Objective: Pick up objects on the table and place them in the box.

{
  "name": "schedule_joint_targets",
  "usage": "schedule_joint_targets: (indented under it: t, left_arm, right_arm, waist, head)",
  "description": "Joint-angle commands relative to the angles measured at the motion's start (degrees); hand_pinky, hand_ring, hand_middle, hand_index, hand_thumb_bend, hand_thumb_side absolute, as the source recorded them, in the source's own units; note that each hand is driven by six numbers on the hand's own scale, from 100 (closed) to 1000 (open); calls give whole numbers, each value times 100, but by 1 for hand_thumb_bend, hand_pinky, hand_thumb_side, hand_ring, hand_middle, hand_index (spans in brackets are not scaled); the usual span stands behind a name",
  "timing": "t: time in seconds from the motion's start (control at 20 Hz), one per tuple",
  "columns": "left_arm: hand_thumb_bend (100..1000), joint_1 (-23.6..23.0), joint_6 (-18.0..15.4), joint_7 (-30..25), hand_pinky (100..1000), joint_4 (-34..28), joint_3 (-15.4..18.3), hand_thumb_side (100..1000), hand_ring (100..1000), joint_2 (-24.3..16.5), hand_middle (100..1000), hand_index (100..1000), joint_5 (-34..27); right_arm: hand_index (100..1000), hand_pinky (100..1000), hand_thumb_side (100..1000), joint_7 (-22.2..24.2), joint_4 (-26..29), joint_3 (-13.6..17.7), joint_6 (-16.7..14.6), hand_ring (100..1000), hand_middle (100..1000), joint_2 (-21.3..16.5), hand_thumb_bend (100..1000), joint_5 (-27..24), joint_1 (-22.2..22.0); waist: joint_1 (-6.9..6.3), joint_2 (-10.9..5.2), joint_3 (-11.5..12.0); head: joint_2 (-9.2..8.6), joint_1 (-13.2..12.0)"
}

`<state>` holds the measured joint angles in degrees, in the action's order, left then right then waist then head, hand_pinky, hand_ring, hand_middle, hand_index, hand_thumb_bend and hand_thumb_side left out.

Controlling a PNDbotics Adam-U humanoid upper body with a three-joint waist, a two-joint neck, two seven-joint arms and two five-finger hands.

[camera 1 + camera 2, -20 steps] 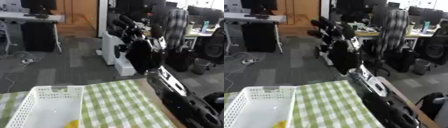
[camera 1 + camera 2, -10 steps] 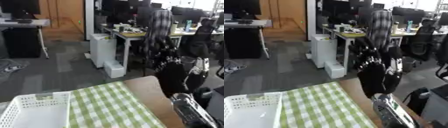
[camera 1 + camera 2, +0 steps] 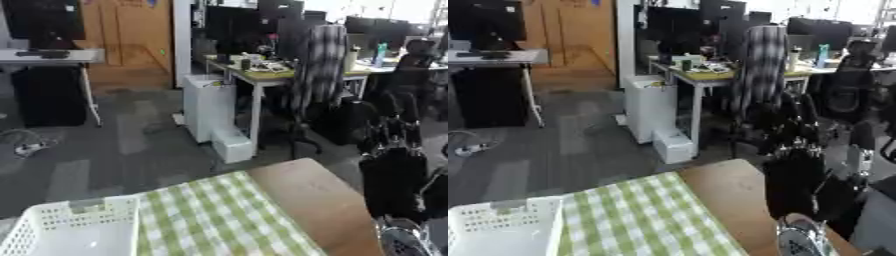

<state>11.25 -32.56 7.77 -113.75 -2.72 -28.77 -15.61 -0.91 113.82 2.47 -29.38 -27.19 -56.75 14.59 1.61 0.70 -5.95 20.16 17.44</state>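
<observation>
Box: white perforated basket at the lower left, resting on the green checked cloth over the bench. Right hand raised beyond the bench's right edge; finger state cannot be told.

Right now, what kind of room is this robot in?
Probably an office or lab: desks with monitors and office chairs fill the back, while a white basket sits on a green checked tablecloth up front.
</observation>
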Motion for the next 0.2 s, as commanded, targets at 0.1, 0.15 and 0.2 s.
schedule_joint_targets:
  t: [0.1, 0.15, 0.2]
  left_arm:
    - [366, 192, -29, 34, 671, -84, 51, 774, 589, -117, 837, 841, -35]
    - [366, 218, -45, 41, 670, -84, 53, 774, 588, -119, 838, 843, -57]
    - [359, 245, -71, 24, 675, -84, 41, 779, 590, -119, 836, 814, -83]
  right_arm:
    - [850, 431, 674, 25, 78, 11, -10, 742, 788, -107, 507, -2, -31]
    - [850, 432, 674, 42, 78, 3, -3, 742, 788, -106, 507, -1, -47]
    - [850, 431, 673, 56, 78, -4, 7, 741, 787, -109, 505, -7, -57]
  waist:
    - [16, -57, 61]
    - [17, -60, 76]
    - [19, -67, 83]
  head:
    - [104, -218]
    - [117, -264]
    - [142, -357]
